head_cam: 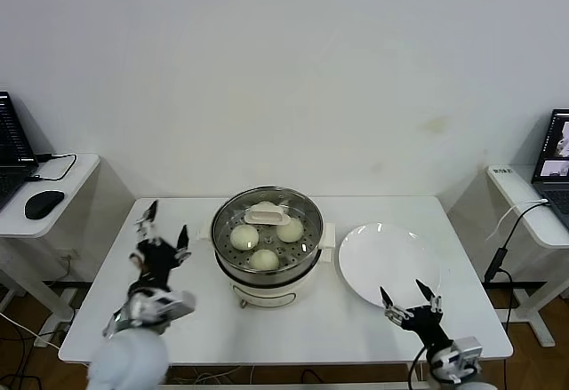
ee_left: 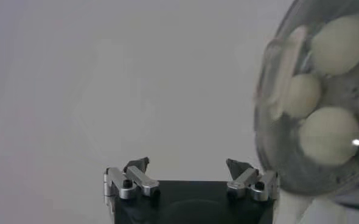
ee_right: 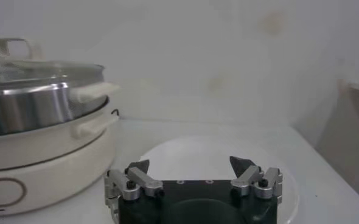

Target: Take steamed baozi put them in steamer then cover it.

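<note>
The steamer (head_cam: pixel 267 270) sits in the middle of the white tabletop (head_cam: pixel 204 323); it is a shiny steel pot on a cream base; the cover (head_cam: pixel 265 215), a clear glass lid with a cream handle, lies on top of it; through the glass you can see the steamed baozi (head_cam: pixel 244 237) resting on the tray with little holes; three show well in the head view, and the handle hides part of the back of the pot; the left wrist view shows four round pale buns under the glass; just beside the steamer, on the robot's right, lies a flat white plate (head_cam: pixel 387 261) with nothing on it; the left tool (head_cam: pixel 162 237) hangs near the steamer on its left side, its fingers spread wide and holding nothing; the right tool (head_cam: pixel 411 303) hangs over the near edge of the plate, fingers spread wide too, holding nothing.
</note>
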Available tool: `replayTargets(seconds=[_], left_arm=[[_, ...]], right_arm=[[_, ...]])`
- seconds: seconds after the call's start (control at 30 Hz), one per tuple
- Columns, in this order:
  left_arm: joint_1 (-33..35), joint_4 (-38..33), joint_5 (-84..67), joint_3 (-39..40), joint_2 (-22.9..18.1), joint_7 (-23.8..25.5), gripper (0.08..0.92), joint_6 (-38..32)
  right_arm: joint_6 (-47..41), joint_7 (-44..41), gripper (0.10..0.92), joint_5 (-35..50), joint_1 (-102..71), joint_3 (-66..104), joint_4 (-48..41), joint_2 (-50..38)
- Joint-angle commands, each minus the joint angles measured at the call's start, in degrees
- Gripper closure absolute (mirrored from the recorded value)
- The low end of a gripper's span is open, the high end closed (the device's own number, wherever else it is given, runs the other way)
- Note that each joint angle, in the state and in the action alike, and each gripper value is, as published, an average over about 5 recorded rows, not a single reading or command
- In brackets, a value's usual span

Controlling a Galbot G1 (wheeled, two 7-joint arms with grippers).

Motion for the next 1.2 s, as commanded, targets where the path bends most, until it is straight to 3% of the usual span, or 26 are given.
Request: replayTargets(seconds=[0.03, 0.33, 0.7, 1.2], left_arm=[[19.1, 2.7, -42.6, -16.9, -4.1, -12.0, 0.177, -19.4], [24.2, 6.4, -45.3, -13.5, -5.1, -12.9, 0.177, -21.1], [27.5, 2.5, -45.9, -13.9, -5.0, -12.2, 0.177, -12.3], [29.7, -0.2, -45.4, -11.4, -5.6, -12.2, 0.177, -11.6]], right_arm=[[-0.6, 2.0, 0.203, 2.1, 0.3, -1.7, 1.5, -2.5], [-1.2, 4.9, 0.203, 1.7, -1.7, -3.2, 0.9, -0.1], [-6.8, 5.2, 0.203, -0.9, -4.1, -6.6, 5.6, -0.6], [-5.0, 5.2, 0.203, -1.9, -3.7, -5.6, 4.4, 0.2]])
